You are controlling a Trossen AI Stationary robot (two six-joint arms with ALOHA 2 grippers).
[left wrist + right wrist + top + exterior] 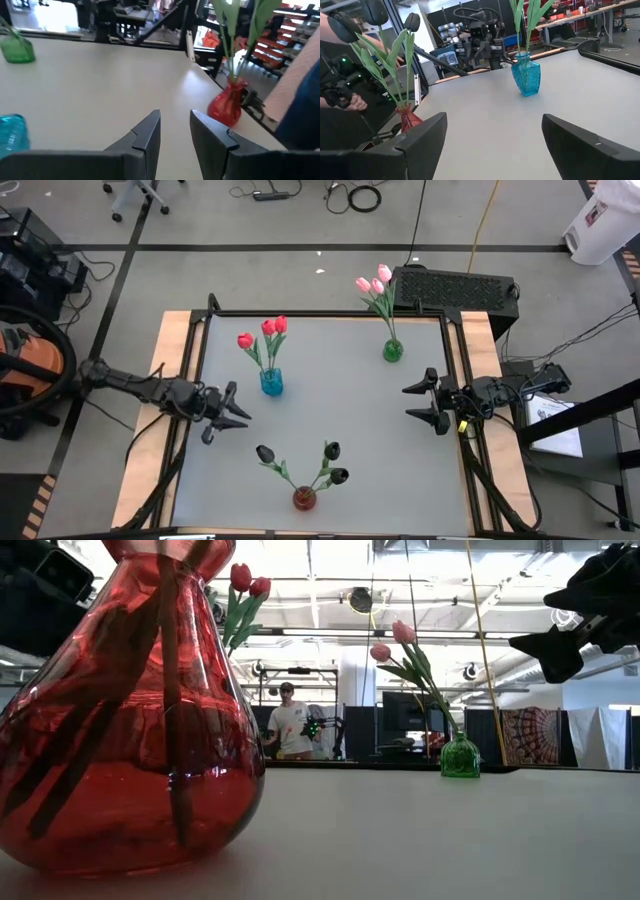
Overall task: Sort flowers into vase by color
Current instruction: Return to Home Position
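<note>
Dark end effectors splayed, facing inward

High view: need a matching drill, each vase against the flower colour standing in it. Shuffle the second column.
Column A
1. blue vase
2. green vase
3. red vase

Column B
a. black flowers
b. red flowers
c. pink flowers

Pairs: 1-b, 2-c, 3-a.

The left gripper and the right gripper are both open, hold nothing and are clear of the vases.
</note>
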